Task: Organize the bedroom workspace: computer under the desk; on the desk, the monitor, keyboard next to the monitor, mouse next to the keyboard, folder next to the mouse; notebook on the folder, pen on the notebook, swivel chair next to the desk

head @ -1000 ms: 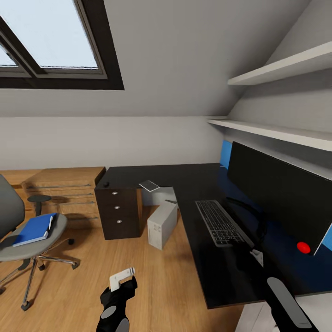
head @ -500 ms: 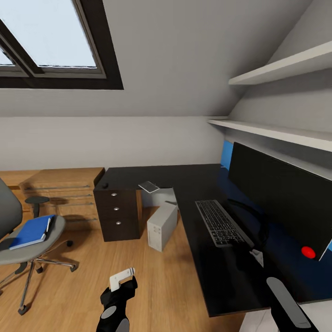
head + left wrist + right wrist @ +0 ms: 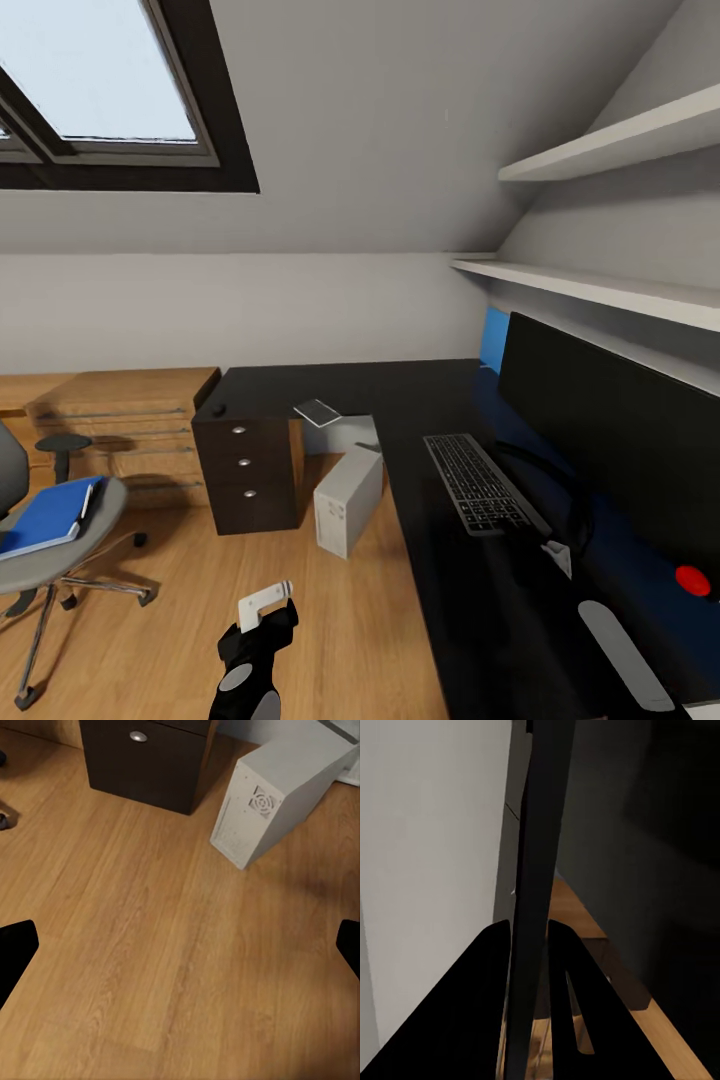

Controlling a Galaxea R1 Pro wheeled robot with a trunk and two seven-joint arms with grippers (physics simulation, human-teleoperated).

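Head view shows the blue folder (image 3: 45, 515) lying on the seat of the swivel chair (image 3: 60, 560), well apart from the desk (image 3: 470, 600), where the keyboard (image 3: 480, 483) is held up by the right gripper just in front of the monitor (image 3: 610, 440) and the computer (image 3: 347, 498) stands on the wooden floor (image 3: 180, 620) beside the drawer unit (image 3: 245, 475). The left gripper (image 3: 180, 952) hangs over this floor with fingers (image 3: 15, 952) wide apart and nothing between them; the right gripper (image 3: 526, 945) has its fingers near each other around the keyboard's thin dark edge, and they grip it
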